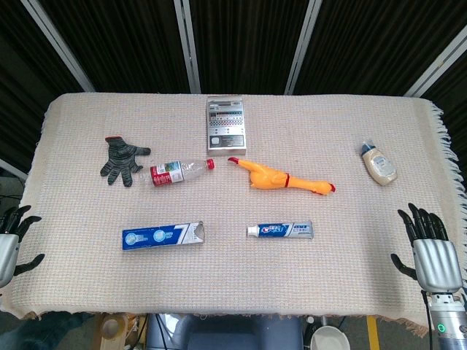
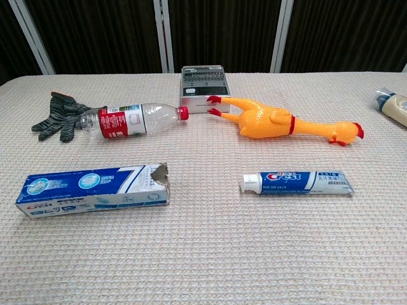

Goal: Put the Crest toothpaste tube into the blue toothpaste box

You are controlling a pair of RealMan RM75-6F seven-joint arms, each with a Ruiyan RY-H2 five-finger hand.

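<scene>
1. Nearest the robot, at the front edge of the cloth-covered table, both hands hover raised with nothing in them. The left hand shows only partly at the frame's left border, dark fingers spread. The right hand is at the front right corner, fingers apart and released. Neither appears in the chest view
2. Next comes the working row. The blue toothpaste box lies flat at front left, its torn-open end flaps facing right, toward the tube; that opening looks ready to receive it
3. The Crest toothpaste tube lies flat at front centre-right, white cap pointing left at the box mouth, well apart from it. It is untouched, so the task appears not yet begun
4. Further back, a clear plastic bottle with a red cap lies on its side, beside a grey work glove. A yellow rubber chicken stretches to the right
5. Farthest back sits a small grey device, and far right a cream-coloured bottle; these seem mere clutter
</scene>
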